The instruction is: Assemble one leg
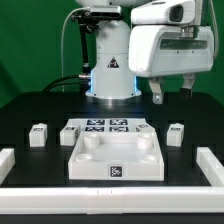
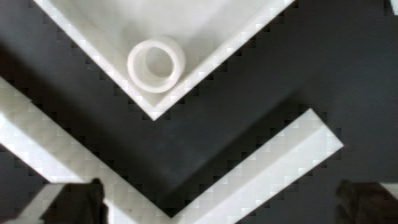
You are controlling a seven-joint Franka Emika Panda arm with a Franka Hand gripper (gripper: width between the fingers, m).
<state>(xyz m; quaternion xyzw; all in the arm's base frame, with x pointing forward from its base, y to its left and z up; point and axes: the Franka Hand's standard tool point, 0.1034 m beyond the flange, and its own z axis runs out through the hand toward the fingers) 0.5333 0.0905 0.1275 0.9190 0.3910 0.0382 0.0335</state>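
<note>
Black surface: the table (image 1: 25, 115) is dark, and every loose part on it is white.
Gripper: the gripper (image 1: 172, 92) hangs high at the exterior view's right, fingers pointing down, well above everything on the table.
Grip state: released. The two fingers stand spread apart with nothing between them. In the wrist view the fingertips (image 2: 63, 200) show as two dark blurred shapes far from each other.
First leg: the first leg (image 1: 40, 135) stands on the table at the exterior view's left, apart from the other parts, with a tag on its top face.
Second leg: the second leg (image 1: 176, 132) stands at the exterior view's right, lower than the gripper and not touched by it.
Square part: the large white square part (image 1: 115, 165) lies flat at the front middle, round sockets facing up at its corners and a tag on its front face. It lies between the two legs and closer to the camera than they are.
Socket: the wrist view shows one corner of that part with a round socket (image 2: 157, 62) in it, empty.
Marker board: the marker board (image 1: 107, 128) lies flat just behind the square part.
Robot base: the robot base (image 1: 110, 75) rises behind the marker board.
Rail: a white rail (image 1: 213, 165) borders the table at the exterior view's right, and like ones run along the left and the front.
White strip: a white strip (image 2: 267, 160) crosses the dark table in the wrist view; which part it belongs to I cannot tell.
</note>
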